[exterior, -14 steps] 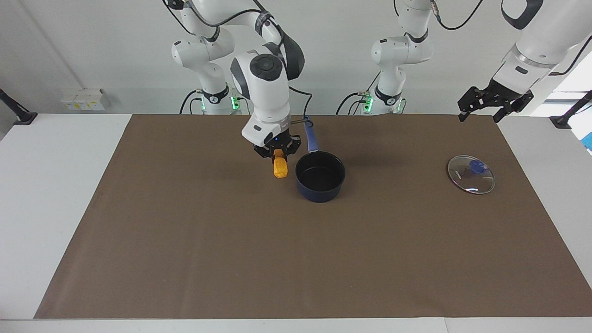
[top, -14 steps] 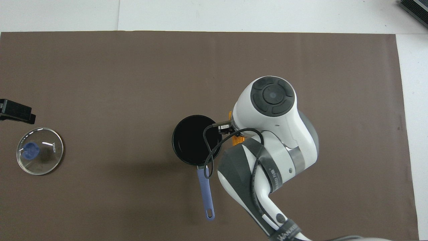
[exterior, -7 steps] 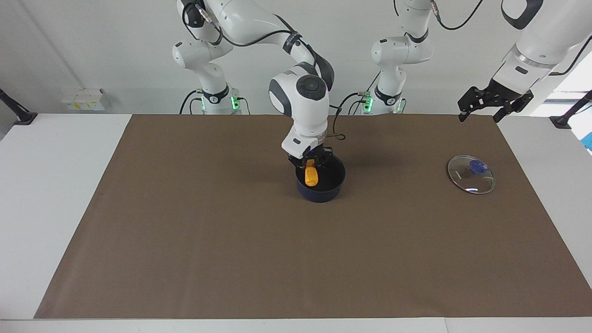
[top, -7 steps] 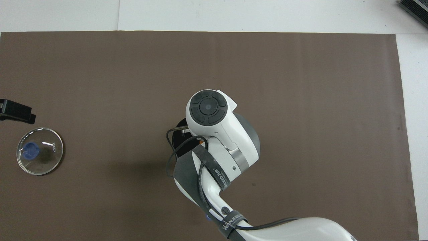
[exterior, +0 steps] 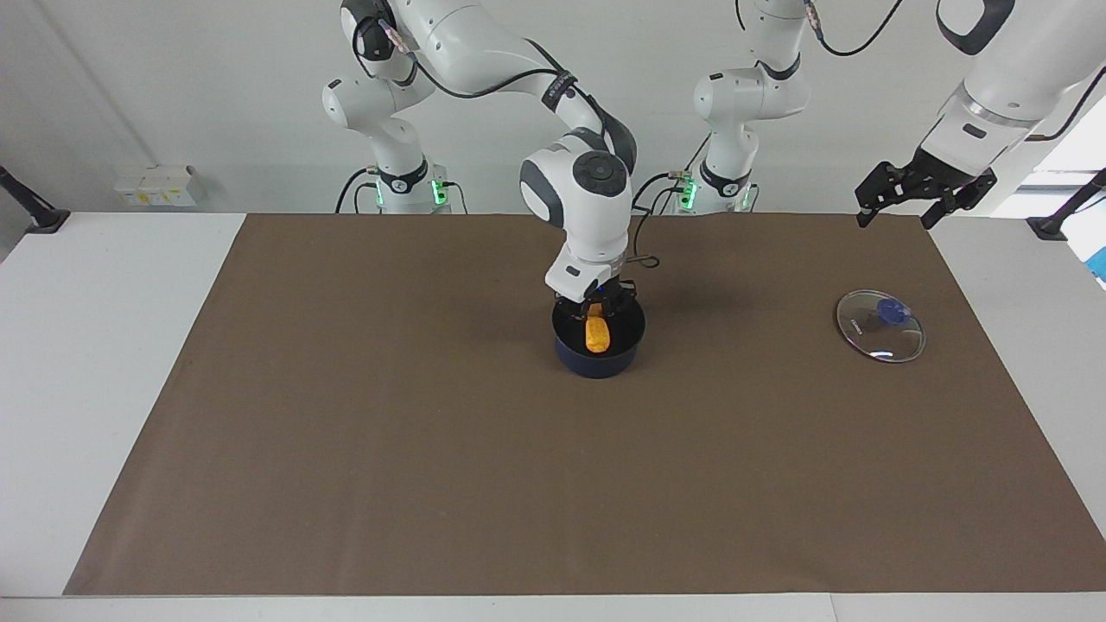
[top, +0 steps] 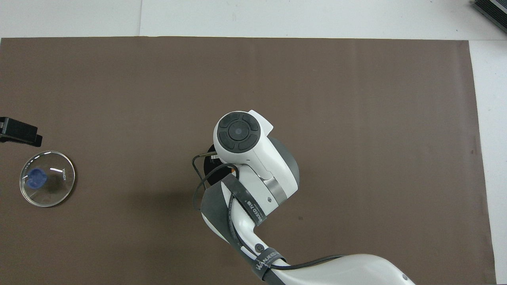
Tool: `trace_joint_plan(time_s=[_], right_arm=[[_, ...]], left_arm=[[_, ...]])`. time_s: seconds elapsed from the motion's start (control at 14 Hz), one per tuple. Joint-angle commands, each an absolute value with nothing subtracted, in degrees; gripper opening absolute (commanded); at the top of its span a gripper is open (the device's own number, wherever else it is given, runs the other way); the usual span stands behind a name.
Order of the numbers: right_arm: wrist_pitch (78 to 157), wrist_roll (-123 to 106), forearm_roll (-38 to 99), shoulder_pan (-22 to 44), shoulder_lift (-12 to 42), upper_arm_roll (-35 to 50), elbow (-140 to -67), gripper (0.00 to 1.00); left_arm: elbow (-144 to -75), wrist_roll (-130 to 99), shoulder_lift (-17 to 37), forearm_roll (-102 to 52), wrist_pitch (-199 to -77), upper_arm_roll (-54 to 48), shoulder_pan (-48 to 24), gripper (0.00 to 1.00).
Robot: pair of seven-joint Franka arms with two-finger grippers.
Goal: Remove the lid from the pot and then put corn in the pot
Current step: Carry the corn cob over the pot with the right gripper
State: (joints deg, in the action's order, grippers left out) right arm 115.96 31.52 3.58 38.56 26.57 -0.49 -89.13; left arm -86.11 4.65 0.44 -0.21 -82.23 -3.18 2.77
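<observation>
Two arms work at one desk (exterior: 130, 345), and we see the right pincer (exterior: 598, 313) clenched on the corn (exterior: 597, 334), which hangs upright from it inside the pot (exterior: 599, 363). Whether the cob touches the bottom, we cannot tell. From above, the right arm hides corn and pot almost wholly. The left pincer (exterior: 923, 197) waits released in the air, over the desk near the lid (exterior: 880, 326), which lies flat toward the left arm's end.
</observation>
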Motion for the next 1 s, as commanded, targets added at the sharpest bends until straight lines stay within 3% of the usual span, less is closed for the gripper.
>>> trace_joint_plan(time_s=[0.0, 0.21, 0.36, 0.5, 0.64, 0.71, 0.93], right_arm=[[117.59, 31.11, 4.83, 38.5, 26.89, -0.44, -90.7, 0.0], [118.83, 30.94, 4.92, 38.5, 26.46, -0.44, -92.28, 0.02], [118.83, 30.94, 5.01, 38.5, 26.46, -0.44, -92.46, 0.16], [119.18, 30.94, 5.36, 38.5, 26.37, -0.44, -92.81, 0.5], [118.57, 31.11, 5.45, 38.5, 26.37, -0.53, -92.55, 0.73], [118.13, 31.29, 4.32, 38.58, 26.37, -0.61, -92.29, 1.0], [117.78, 31.12, 4.04, 37.54, 23.75, -1.23, -92.28, 1.0]], left_arm=[[-85.87, 4.39, -0.09, 0.44, -81.12, -3.43, 3.08, 1.0], [-85.87, 4.39, -0.09, 0.44, -81.12, -3.43, 3.08, 1.0], [-85.87, 4.39, -0.09, 0.44, -81.12, -3.43, 3.08, 1.0], [-85.87, 4.39, -0.09, 0.44, -81.12, -3.43, 3.08, 1.0], [-85.87, 4.39, -0.09, 0.44, -81.12, -3.43, 2.99, 1.0], [-85.87, 4.39, -0.09, 0.44, -81.12, -3.43, 3.08, 1.0], [-85.87, 4.39, -0.09, 0.44, -81.12, -3.43, 3.08, 1.0]])
